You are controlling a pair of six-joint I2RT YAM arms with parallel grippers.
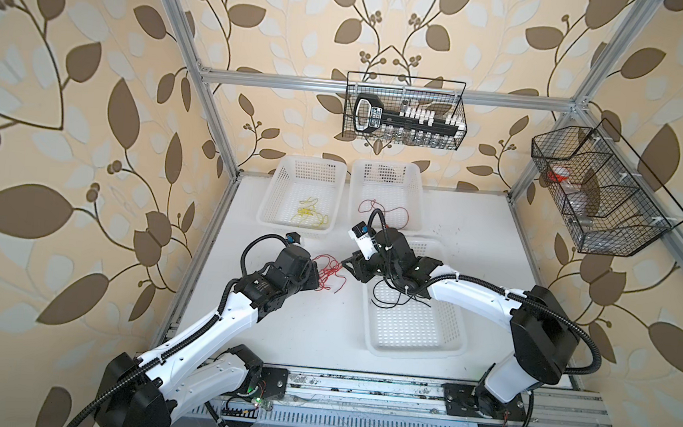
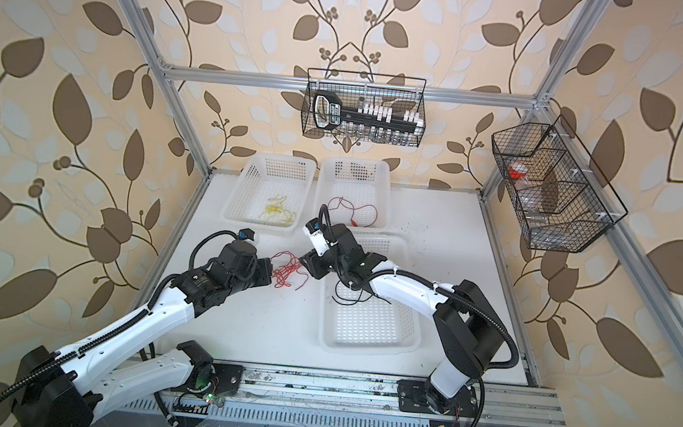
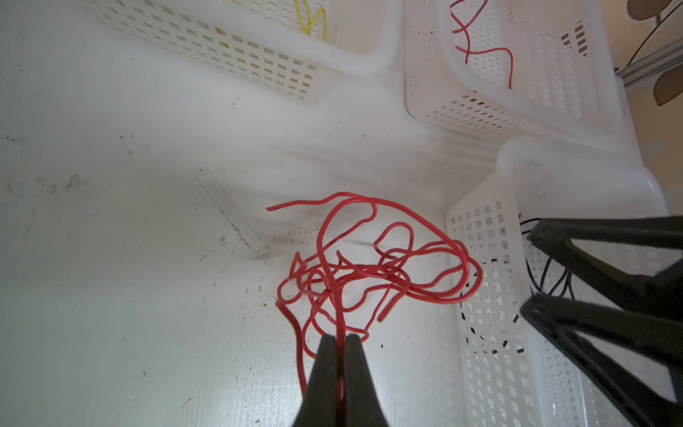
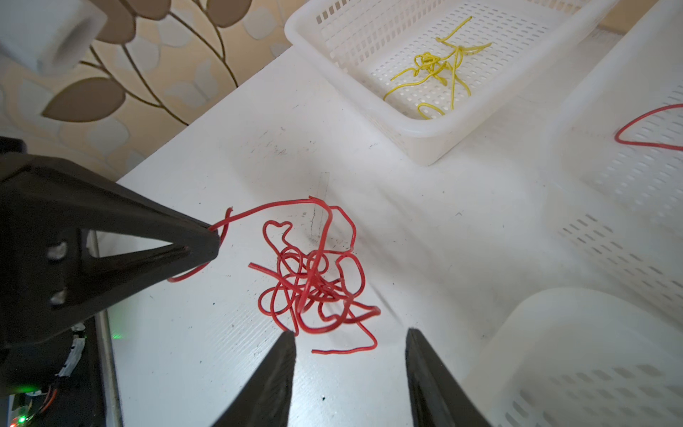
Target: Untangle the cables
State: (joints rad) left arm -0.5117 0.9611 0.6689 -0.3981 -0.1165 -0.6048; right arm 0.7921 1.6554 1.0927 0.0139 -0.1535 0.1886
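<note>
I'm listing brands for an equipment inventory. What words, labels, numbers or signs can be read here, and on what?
Nothing can be read with certainty.
White label on the black-handled tool in the black wire basket: lettering too blurred.
Small print on the white camera block of the right arm: too small.
White mark on the black joint housing of the left arm: too small.

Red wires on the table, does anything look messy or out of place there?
Yes. The red wires lie knotted in a clump on the bare table, outside the baskets. The left gripper pinches one strand; the right gripper is open near them.
</note>
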